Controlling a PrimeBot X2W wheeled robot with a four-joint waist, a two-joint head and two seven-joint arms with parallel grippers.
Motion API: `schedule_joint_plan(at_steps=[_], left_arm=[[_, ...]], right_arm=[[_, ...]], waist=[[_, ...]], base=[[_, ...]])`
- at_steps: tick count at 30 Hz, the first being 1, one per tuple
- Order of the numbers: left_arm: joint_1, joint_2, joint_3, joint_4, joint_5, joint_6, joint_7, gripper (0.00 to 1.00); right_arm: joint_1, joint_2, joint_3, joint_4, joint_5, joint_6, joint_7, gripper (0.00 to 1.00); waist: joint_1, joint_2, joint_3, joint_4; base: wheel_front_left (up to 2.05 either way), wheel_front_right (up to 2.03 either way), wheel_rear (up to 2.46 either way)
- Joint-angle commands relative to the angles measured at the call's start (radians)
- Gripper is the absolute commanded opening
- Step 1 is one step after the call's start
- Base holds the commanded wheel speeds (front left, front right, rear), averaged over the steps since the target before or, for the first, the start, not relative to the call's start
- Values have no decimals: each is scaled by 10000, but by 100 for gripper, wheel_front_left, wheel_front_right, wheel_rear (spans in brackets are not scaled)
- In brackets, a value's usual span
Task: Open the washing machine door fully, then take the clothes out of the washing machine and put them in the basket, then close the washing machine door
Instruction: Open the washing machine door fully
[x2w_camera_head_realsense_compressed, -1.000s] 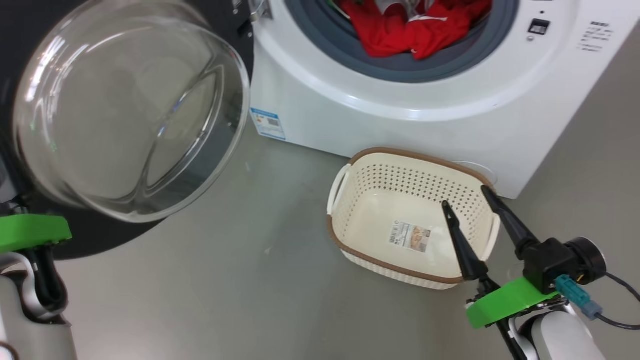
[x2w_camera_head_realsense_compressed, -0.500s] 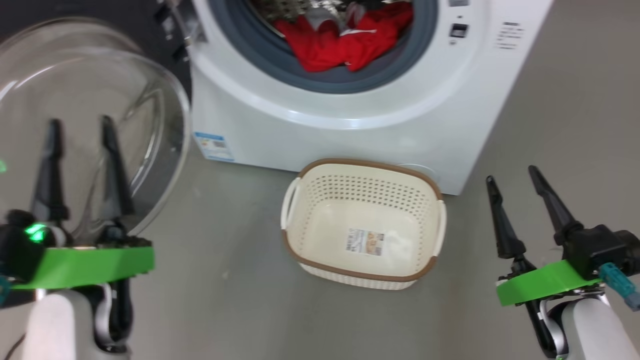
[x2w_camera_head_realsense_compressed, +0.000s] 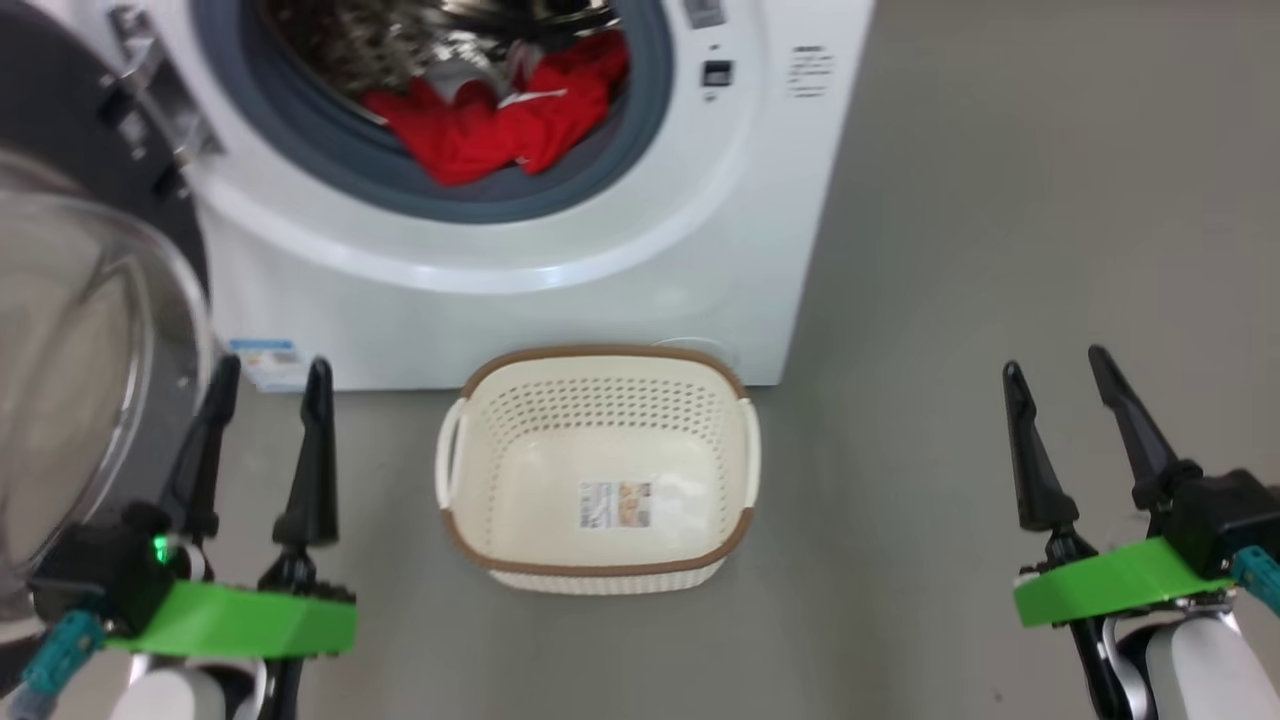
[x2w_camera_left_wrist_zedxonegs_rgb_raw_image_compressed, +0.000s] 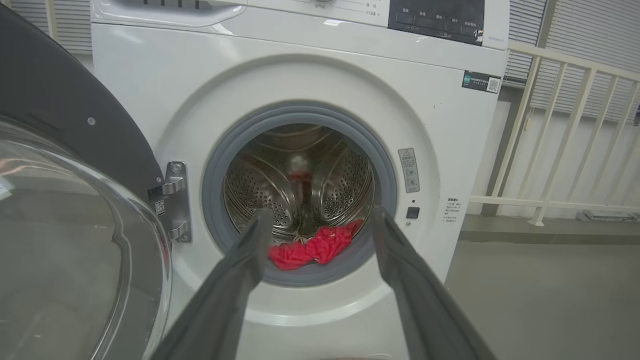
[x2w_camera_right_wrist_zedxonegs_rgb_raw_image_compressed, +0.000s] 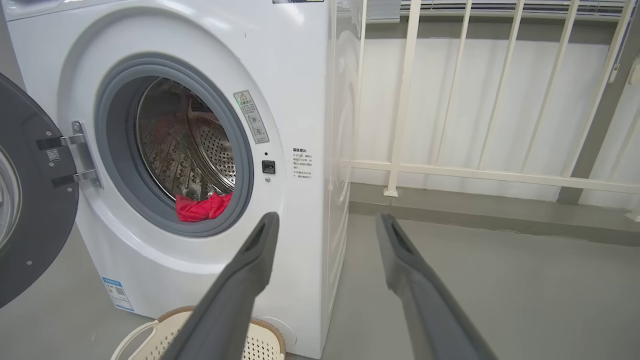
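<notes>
We see washing machine door (x2w_camera_head_realsense_compressed: 90, 350) swung open at left. Clothes (x2w_camera_head_realsense_compressed: 500, 125) red, heaped at drum mouth inside washing machine (x2w_camera_head_realsense_compressed: 600, 270). Basket (x2w_camera_head_realsense_compressed: 600, 353) empty on floor (x2w_camera_head_realsense_compressed: 950, 300), just before machine. Our left claw (x2w_camera_head_realsense_compressed: 274, 365), right claw (x2w_camera_head_realsense_compressed: 1055, 360) both spread wide, grasping nothing, flanking basket.

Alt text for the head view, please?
Red clothes lie in the open washing machine, its door swung left. An empty basket sits on the floor in front, flanked by the open left gripper and right gripper.

Glossy glass door (x2w_camera_head_realsense_compressed: 85, 360), perforated steel drum (x2w_camera_left_wrist_zedxonegs_rgb_raw_image_compressed: 345, 186), red cloth clothes (x2w_camera_head_realsense_compressed: 485, 130).
</notes>
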Motion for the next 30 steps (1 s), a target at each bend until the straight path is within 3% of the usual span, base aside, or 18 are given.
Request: schedule_joint_plan(at_steps=[1,12,30], left_arm=[[188,435,263,-184,-57,-53,-32,100],[1816,609,207,-31,27,125,-36,100],[2415,554,77,65,57,400,6,100]], right_arm=[[89,0,219,-186,178,35,-61,100],[889,1,580,-190,364,35,-62,100],[1451,1,446,-481,296,35,-62,100]], waist=[[0,0,-450,-766],[0,0,-1232,-1912],[0,0,-1445,-1909]], base=[[0,0,0],[0,0,0],[0,0,0]])
